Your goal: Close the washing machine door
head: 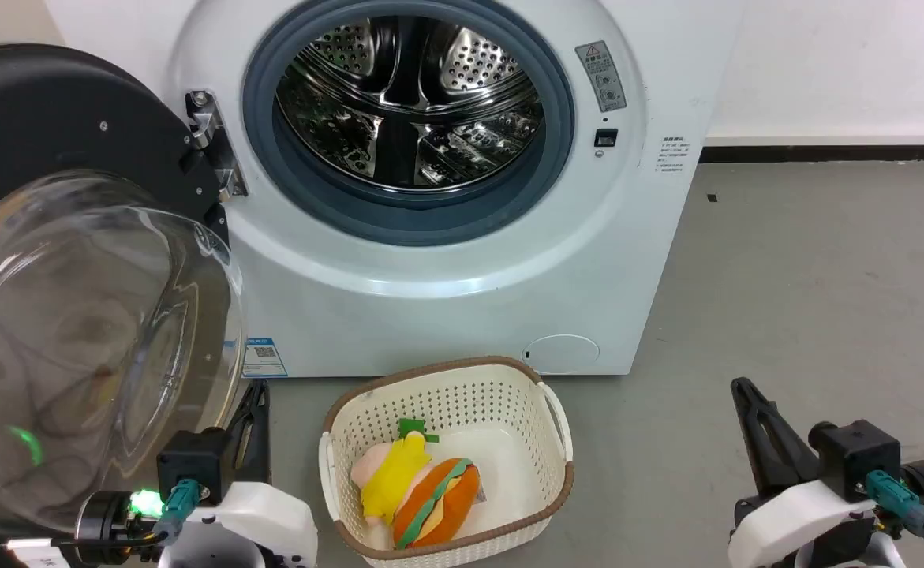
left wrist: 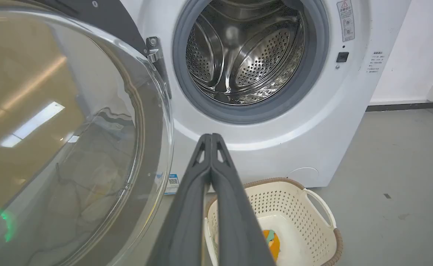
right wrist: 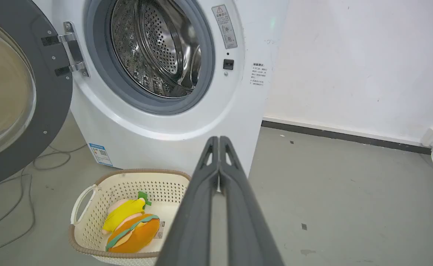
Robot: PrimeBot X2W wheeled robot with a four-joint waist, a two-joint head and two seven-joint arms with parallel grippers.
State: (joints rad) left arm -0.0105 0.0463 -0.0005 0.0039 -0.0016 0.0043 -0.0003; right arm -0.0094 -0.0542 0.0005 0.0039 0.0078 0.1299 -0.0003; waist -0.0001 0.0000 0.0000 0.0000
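- Standing wide open, the washing machine door (head: 91, 315) hangs at ten o'clock from the left claw (head: 256, 394), with its hinge (head: 213, 142) on the washing machine (head: 446, 292) near twelve.
- The left claw is the nearer one, just beside the door, fingers pressed together and empty.
- The right claw (head: 742, 386), at four o'clock in the head view, is likewise closed on nothing.
- The basket (head: 446, 375) of plush toys (head: 418, 493) sits at six o'clock below the drum, probably under the door's swing.

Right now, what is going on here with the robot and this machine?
The washing machine door stands wide open at the left of the washing machine. Both grippers are shut and hold nothing: the left gripper is low, close beside the door's glass; the right gripper is off to the right. The door is not yet closed.
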